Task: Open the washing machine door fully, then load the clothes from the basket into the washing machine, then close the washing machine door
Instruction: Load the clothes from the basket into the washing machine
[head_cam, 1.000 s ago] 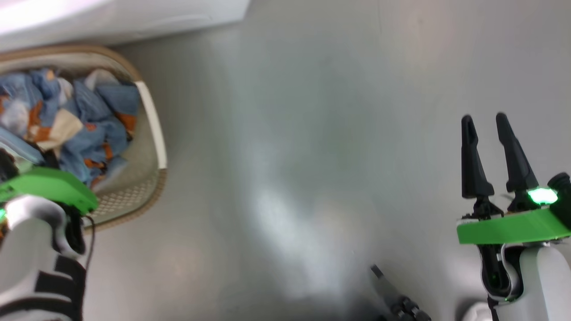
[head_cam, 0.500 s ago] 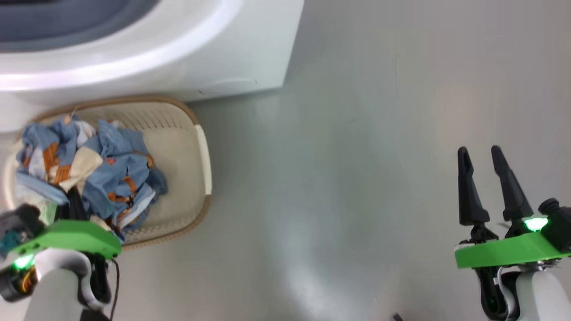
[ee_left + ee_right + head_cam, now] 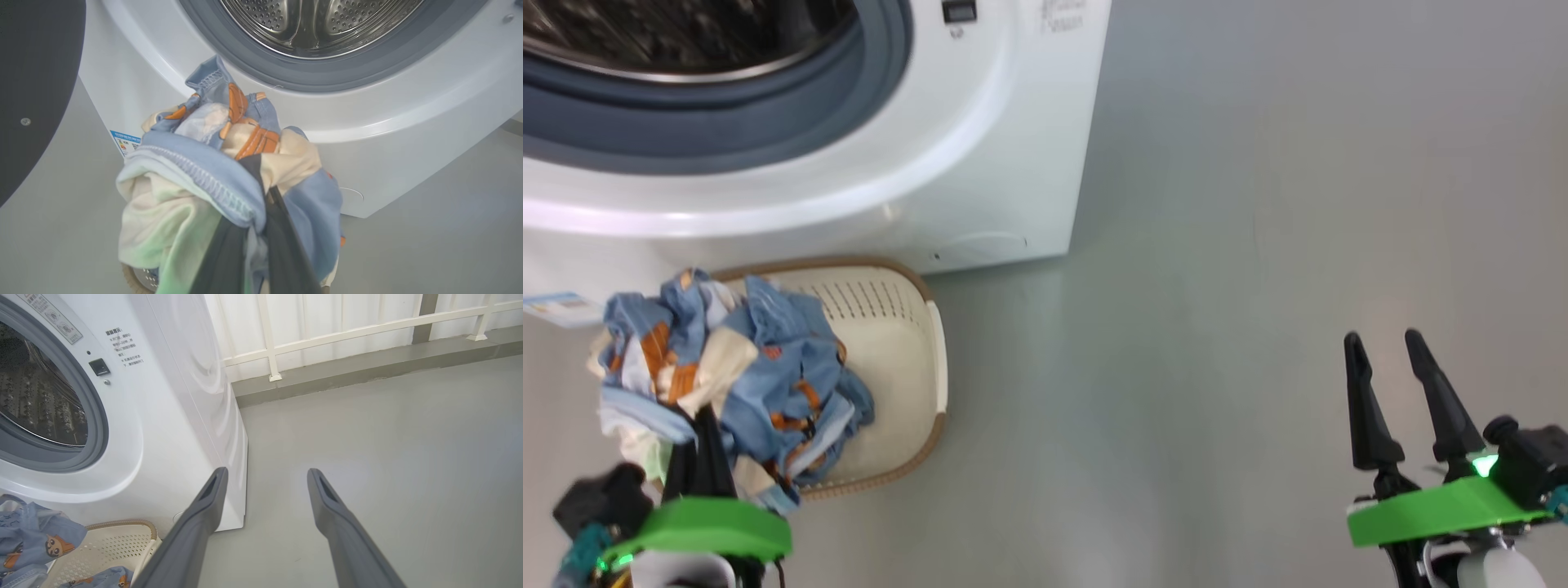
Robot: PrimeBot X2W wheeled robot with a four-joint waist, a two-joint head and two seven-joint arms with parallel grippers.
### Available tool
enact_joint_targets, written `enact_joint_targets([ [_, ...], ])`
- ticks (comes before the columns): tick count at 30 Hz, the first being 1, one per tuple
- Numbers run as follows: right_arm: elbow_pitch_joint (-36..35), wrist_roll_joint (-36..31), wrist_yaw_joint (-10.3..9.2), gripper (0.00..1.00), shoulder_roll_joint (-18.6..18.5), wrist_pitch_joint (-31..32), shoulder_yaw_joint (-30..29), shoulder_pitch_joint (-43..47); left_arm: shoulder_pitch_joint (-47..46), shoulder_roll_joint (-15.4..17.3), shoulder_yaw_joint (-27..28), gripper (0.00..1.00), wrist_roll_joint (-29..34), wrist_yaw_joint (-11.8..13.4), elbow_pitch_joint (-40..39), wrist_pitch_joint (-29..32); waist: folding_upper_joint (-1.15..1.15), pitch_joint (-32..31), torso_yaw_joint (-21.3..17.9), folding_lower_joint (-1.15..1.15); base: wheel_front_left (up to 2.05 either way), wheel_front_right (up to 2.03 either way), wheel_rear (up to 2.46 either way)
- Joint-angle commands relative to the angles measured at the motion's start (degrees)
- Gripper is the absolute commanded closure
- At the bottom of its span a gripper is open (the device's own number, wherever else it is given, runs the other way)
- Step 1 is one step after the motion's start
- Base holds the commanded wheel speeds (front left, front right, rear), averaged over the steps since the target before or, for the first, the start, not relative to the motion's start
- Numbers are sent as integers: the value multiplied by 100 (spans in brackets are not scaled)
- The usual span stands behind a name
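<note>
I see the washing machine point(image 3: 980, 163), a white front-loader, with its mouth uncovered: a grey gasket point(image 3: 768, 122) rings the perforated steel drum point(image 3: 318, 24). Its black-rimmed door point(image 3: 32, 90) stands swung out at the left. The cream basket point(image 3: 890, 327) with a brown rim sits on the floor point(image 3: 1217, 286) just in front of the machine. The clothes point(image 3: 743, 367), light blue with orange prints plus cream pieces, are bunched in my left gripper's point(image 3: 698, 425) closed fingers over the basket's left half.

left fingers point(image 3: 709, 461) pinched together, low left; right fingers point(image 3: 1365, 408) spread apart, pointing up, low right
</note>
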Motion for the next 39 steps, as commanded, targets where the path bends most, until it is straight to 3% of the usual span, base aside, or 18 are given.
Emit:
enact_joint_targets([
  [1,-143,-117,9,0,-59,-27,116,177,273,69,147,100,146,24,-415,-59,0,-451,93,0,0,0,0],
  [11,-243,-373,9,0,-108,-27,82,490,974,-6,108,100,389,-225,-1059,-59,0,-1108,147,0,0,0,0],
  [24,-300,-645,9,0,-185,-27,142,846,1679,-18,-126,100,312,-205,-1767,-60,0,-1753,283,0,0,0,0],
  [39,-240,-695,9,0,-175,-27,310,841,1877,-19,-173,100,366,-275,-1899,-60,0,-2036,329,0,0,0,0],
])
